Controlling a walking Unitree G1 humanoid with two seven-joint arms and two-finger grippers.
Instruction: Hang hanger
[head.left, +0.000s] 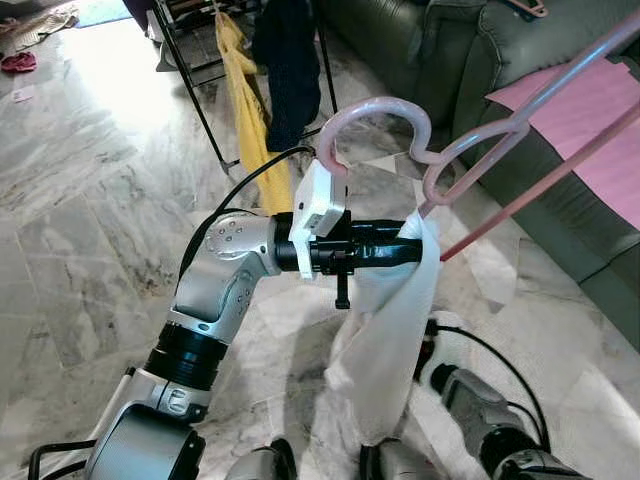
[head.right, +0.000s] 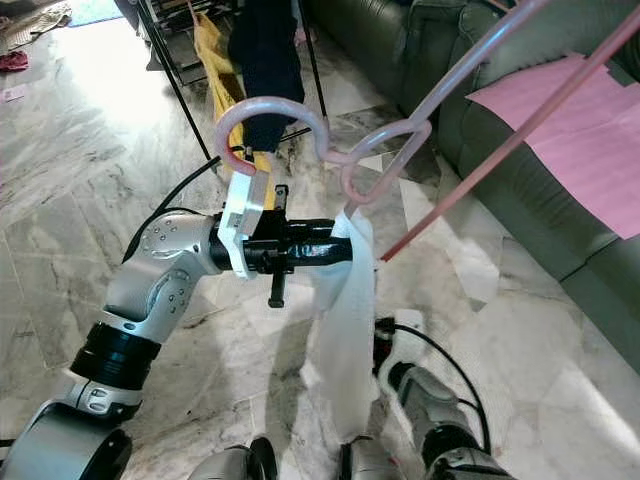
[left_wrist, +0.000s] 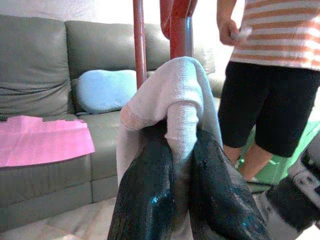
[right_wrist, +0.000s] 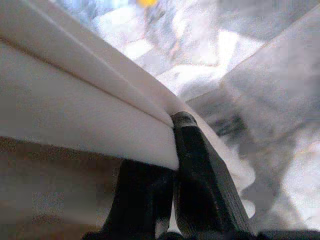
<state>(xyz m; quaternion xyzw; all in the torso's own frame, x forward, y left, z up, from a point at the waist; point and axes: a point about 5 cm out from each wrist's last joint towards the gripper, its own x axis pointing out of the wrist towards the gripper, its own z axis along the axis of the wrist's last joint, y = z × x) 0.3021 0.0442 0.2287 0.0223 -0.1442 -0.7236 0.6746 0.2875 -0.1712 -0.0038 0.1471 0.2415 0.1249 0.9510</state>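
Observation:
A pink hanger (head.left: 470, 140) is held up in front of me, its hook (head.left: 375, 105) curling over my left wrist and its bars running up to the right. A white cloth (head.left: 385, 340) hangs from its near end. My raised left gripper (head.left: 418, 245) is shut on the top of this cloth, right at the hanger's near end; in the left wrist view its fingers (left_wrist: 150, 190) pinch the fold with the hanger's rods (left_wrist: 139, 50) just behind. Down low, my right gripper (right_wrist: 172, 150) is shut on the cloth's lower part.
A black drying rack (head.left: 195, 85) with a yellow garment (head.left: 245, 110) and a dark one (head.left: 285, 70) stands behind on the marble floor. A green sofa (head.left: 400, 40) with a pink sheet (head.left: 590, 130) lies to the right. A person (left_wrist: 270, 90) stands near the sofa.

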